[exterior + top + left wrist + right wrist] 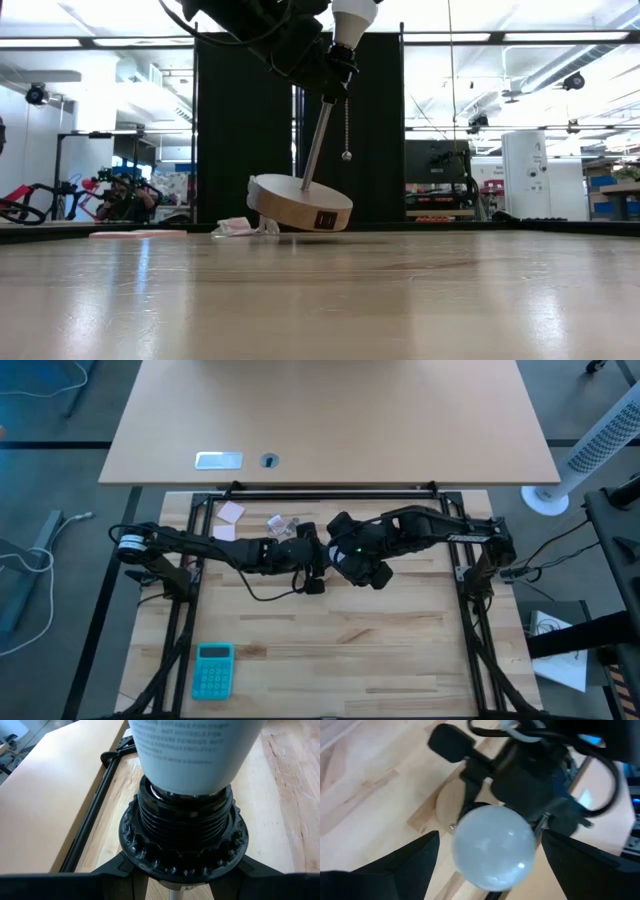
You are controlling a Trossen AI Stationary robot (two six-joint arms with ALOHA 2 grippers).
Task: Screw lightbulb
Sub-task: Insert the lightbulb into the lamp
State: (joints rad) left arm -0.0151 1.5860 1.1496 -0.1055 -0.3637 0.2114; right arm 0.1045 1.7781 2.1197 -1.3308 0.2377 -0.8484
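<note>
Overhead, left gripper (330, 62) fingers clamp the tilted lamp's black socket (182, 832); right gripper (487, 851) fingers spread wide around the lightbulb (493, 846).

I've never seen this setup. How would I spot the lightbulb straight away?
Find where the two dark arms meet, over the far middle of the wooden table. There a small lamp with a round wooden base hangs tilted, its base raised off the table. The lightbulb is the pale frosted globe seated in the black ribbed socket at the top of its thin metal stem, the only white rounded thing there.
</note>
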